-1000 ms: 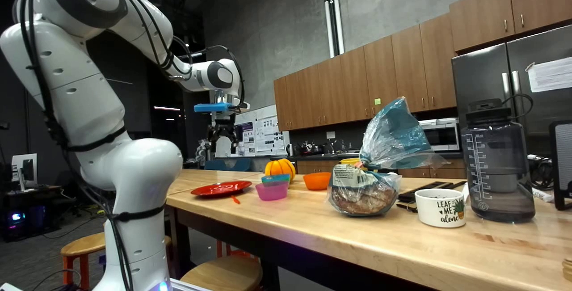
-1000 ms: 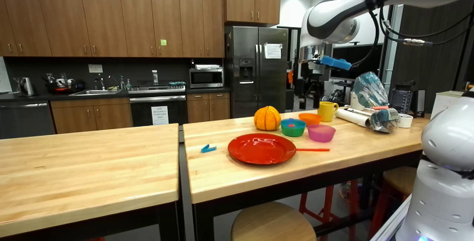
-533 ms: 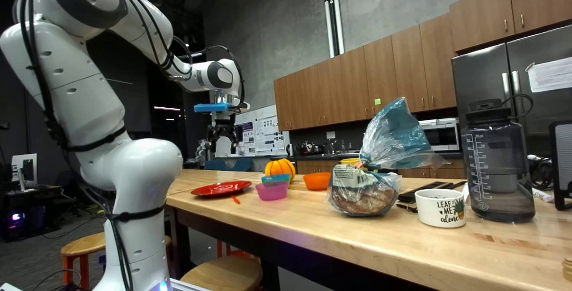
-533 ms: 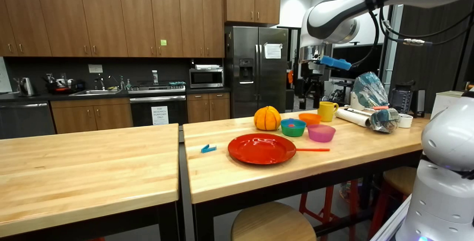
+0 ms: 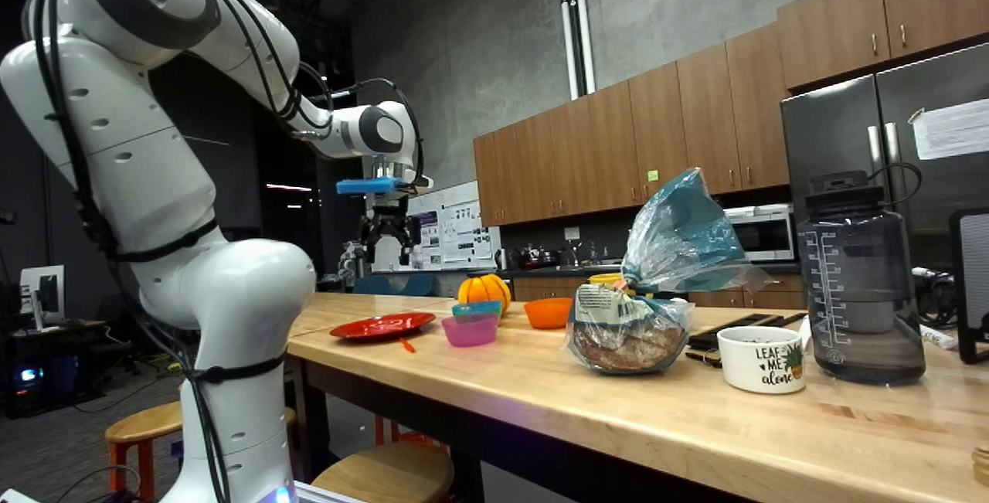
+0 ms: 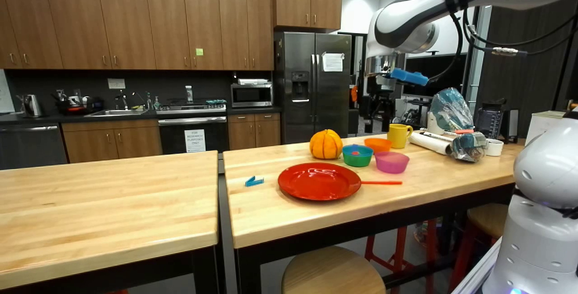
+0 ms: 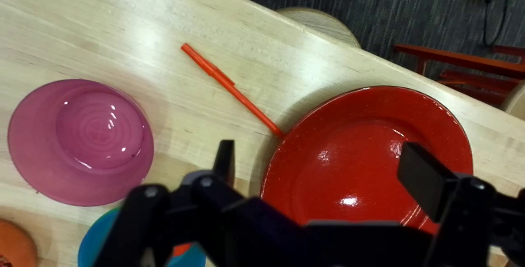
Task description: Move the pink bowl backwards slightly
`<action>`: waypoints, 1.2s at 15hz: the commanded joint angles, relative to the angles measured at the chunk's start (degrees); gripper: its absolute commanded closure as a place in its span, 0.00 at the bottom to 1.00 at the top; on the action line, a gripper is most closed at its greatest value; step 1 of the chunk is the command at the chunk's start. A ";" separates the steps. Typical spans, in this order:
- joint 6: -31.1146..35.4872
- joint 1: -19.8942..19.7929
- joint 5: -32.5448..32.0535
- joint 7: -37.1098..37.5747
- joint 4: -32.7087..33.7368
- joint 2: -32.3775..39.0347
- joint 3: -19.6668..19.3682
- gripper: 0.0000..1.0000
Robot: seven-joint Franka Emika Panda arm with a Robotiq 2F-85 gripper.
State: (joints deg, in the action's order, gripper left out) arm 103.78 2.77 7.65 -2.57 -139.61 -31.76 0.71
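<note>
Fingers (image 7: 426,181) spread, the gripper (image 7: 320,168) hangs above a red plate (image 7: 352,156); the pink bowl (image 7: 82,144) sits to one side.
A stretch of tabletop (image 7: 164,4) separates it from the table edge (image 7: 254,6); a blue-green bowl (image 6: 356,159) stands just beside the pink one.

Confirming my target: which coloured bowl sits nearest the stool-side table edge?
The pink bowl; the blue-green bowl and the orange bowl both stand farther in.
</note>
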 commanded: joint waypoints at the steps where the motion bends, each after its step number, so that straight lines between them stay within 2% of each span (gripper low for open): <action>1: 1.79 -1.00 -0.25 1.26 -0.39 -0.15 -0.18 0.00; 5: 2.99 -2.30 -0.88 2.18 -0.83 0.52 -0.58 0.00; 10: 6.84 -4.04 -2.73 -0.19 -3.15 2.31 -2.37 0.00; 18: 15.18 -4.14 -3.11 -7.97 -6.87 5.95 -6.46 0.00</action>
State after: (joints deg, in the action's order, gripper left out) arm 116.37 -1.13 4.94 -7.64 -145.60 -26.70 -4.73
